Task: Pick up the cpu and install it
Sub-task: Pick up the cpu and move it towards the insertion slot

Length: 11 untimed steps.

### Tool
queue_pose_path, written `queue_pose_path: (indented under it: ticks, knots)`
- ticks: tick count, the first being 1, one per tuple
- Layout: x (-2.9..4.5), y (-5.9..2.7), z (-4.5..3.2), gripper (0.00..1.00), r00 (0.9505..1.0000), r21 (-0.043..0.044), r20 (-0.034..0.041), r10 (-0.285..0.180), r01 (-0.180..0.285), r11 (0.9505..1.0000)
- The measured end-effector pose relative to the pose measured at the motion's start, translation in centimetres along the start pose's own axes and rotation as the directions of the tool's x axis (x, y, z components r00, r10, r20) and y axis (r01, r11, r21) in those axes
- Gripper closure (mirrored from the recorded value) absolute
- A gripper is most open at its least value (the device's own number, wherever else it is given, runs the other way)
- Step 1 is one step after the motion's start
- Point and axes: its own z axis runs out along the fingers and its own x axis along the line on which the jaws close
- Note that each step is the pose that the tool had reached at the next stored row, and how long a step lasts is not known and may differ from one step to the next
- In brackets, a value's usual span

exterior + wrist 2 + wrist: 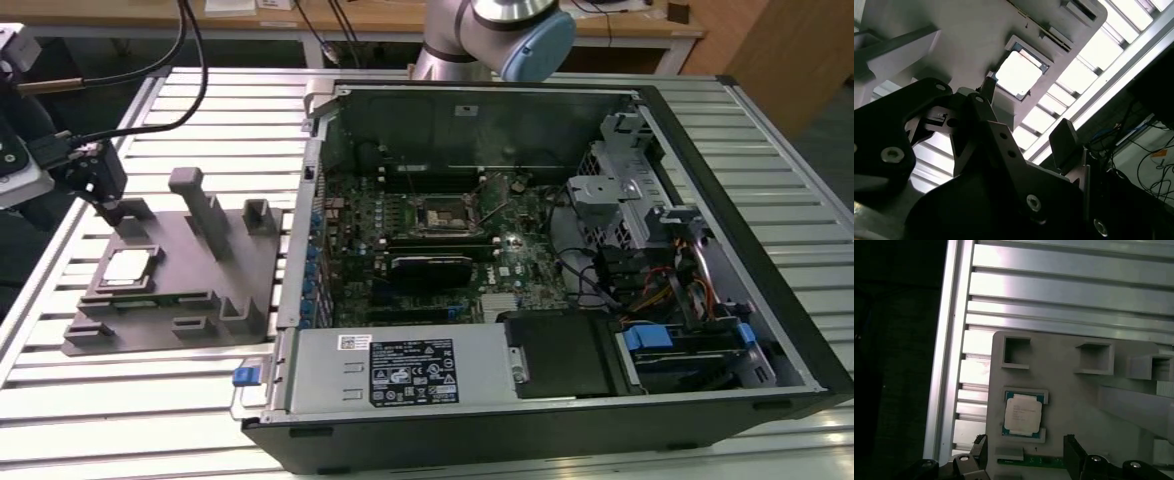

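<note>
Lying in grey fixture (1069,400), cpu (1023,414) just beyond spread, empty jaws

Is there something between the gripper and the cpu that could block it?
Nothing visible does. In the first wrist view the cpu lies uncovered in its pocket on the grey fixture, just beyond the open gripper.

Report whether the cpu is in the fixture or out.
In: the cpu lies flat in the grey fixture pocket; the hand is open.
</note>
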Motion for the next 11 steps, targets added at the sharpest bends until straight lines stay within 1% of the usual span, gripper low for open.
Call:
queue_pose_path:
  ticks: [4, 8, 11]
  knots:
    - [-0.06, -0.15, 0.71, 0.29, 1.0000, 0.0000, -0.0001, 0.000, 0.000, 1.0000]
    - [-0.43, -0.28, 1.44, 0.29, 1.0000, -0.0003, -0.0002, 0.003, -0.003, 1.0000]
    - [-0.44, -0.30, 1.98, 0.29, 0.9999, -0.0002, 0.0008, 0.016, -0.016, 0.9999]
